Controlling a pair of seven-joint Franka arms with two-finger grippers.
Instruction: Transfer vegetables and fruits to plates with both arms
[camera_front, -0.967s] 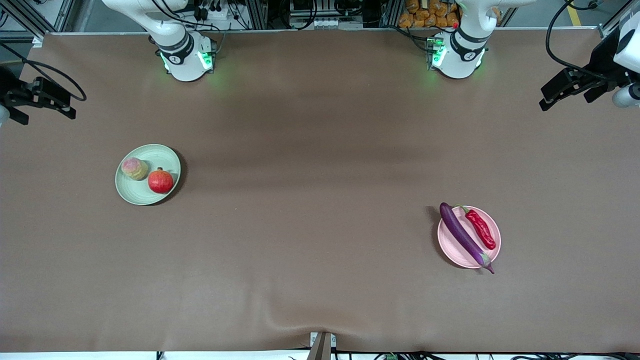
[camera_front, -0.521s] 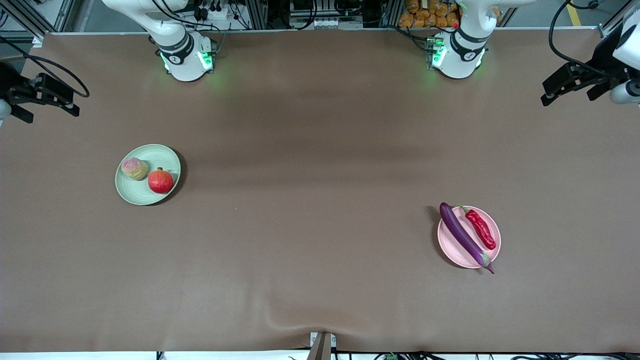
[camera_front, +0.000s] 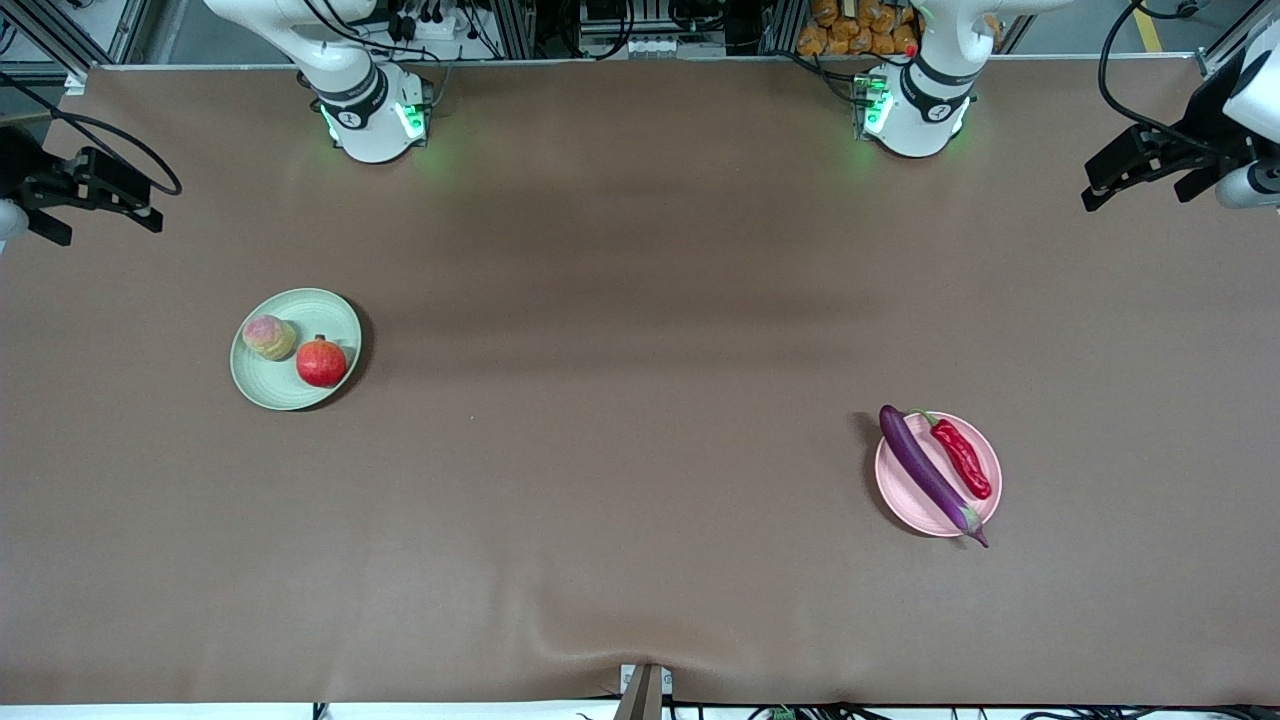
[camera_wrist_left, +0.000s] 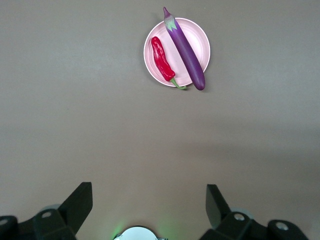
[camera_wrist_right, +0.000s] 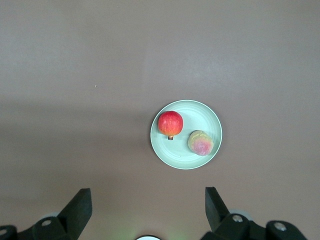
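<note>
The pale green plate (camera_front: 285, 390) lies toward the right arm's end and holds the peach (camera_front: 269, 337) and the pomegranate (camera_front: 321, 362). The pink plate (camera_front: 905, 490) lies toward the left arm's end, nearer the front camera, and holds the eggplant (camera_front: 930, 472) and the chili pepper (camera_front: 962, 458). The eggplant's ends overhang the rim. My right gripper (camera_front: 88, 188) is open and empty, high over its end of the table. My left gripper (camera_front: 1135, 168) is open and empty, high over its end. The left wrist view shows the pink plate (camera_wrist_left: 199, 41), the eggplant (camera_wrist_left: 184, 47) and the chili (camera_wrist_left: 161, 59).
The right wrist view shows the green plate (camera_wrist_right: 207, 116), the pomegranate (camera_wrist_right: 170, 123) and the peach (camera_wrist_right: 200, 142) well below the open gripper (camera_wrist_right: 147, 200). The brown table mat (camera_front: 640, 400) spans the table between the plates. The arm bases (camera_front: 375, 115) stand along the edge farthest from the front camera.
Both grippers have stayed almost still at their ends. The plates and the produce have not moved.
</note>
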